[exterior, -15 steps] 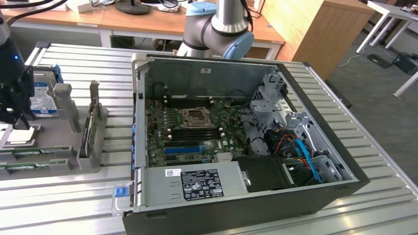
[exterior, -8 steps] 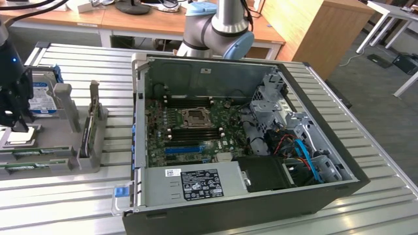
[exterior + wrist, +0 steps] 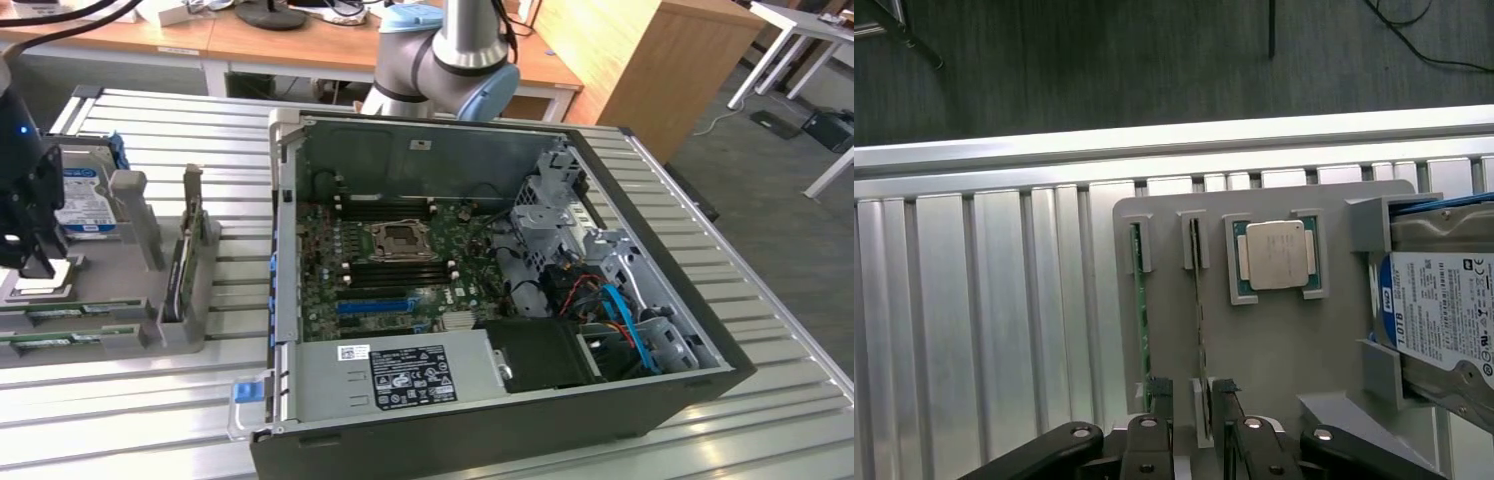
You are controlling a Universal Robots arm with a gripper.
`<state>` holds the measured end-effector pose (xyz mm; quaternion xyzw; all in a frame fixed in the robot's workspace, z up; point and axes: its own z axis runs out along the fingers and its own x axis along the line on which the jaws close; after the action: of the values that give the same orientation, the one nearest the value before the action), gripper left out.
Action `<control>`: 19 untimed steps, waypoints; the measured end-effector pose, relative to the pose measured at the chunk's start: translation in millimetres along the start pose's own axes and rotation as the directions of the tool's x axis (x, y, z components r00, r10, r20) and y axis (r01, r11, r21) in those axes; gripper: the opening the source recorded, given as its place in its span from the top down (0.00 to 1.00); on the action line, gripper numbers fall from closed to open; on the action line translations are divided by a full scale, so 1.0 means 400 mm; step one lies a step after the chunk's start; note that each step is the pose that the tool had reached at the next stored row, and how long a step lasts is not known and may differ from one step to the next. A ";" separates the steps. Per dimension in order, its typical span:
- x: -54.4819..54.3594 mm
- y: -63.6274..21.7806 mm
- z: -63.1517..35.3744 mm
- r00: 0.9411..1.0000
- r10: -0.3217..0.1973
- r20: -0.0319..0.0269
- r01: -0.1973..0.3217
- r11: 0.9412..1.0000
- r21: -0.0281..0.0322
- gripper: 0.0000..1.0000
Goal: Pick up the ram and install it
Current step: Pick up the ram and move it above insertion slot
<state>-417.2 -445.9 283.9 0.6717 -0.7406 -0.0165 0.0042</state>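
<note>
Tool [image 3: 1192,390], close under the wrist camera: black metal fingers [image 3: 1226,400] spread, holding nothing. They stand either side of one end of the ram [image 3: 1198,300], with a gap showing on each side. No contact that I can make out.

Ram: thin green board, on edge in a narrow slotted pocket of the holder [image 3: 1274,360]. A second stick [image 3: 1141,310] stands parallel just beside it, outside the fingers. Further along the same holder: a square processor [image 3: 1275,255] with a dull metal lid in a shallow frame, then a boxy silver hard drive [image 3: 1444,310] with a blue-and-white label, wedged between grey blocks. Holder is matte grey plastic, round-cornered. Bench [image 3: 974,300] is ribbed aluminium slats, bright and reflective.

Exterior view, its left to its right:
- Far left edge: tool and holder.
- Middle, well apart from them: open computer case [image 3: 534,430], black sheet steel, lying on its side.
- Inside the case: green motherboard [image 3: 387,300], square metal-framed socket [image 3: 400,240], long black memory slots [image 3: 400,272] flanking it. The slots look empty, though I cannot be sure.
- Near wall: grey power supply [image 3: 400,375] with a printed label.
- Toward the right: perforated metal drive cage [image 3: 547,205], blue and orange cables [image 3: 621,310].

Progress, my reading: early. Ram not gripped, not lifted. The carry to the case and the seating in a slot are both outstanding.
</note>
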 end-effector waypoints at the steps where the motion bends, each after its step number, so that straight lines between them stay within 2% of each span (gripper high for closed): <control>1: 0.003 0.000 0.000 1.000 0.000 0.000 0.000 1.000 0.000 0.70; 15: 0.043 -0.004 -0.001 1.000 0.000 0.000 0.000 1.000 0.000 0.70; 19: 0.047 -0.004 -0.001 1.000 0.000 0.000 0.000 1.000 0.000 0.70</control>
<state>-417.2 -464.6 283.9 0.6717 -0.7406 -0.0166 0.0042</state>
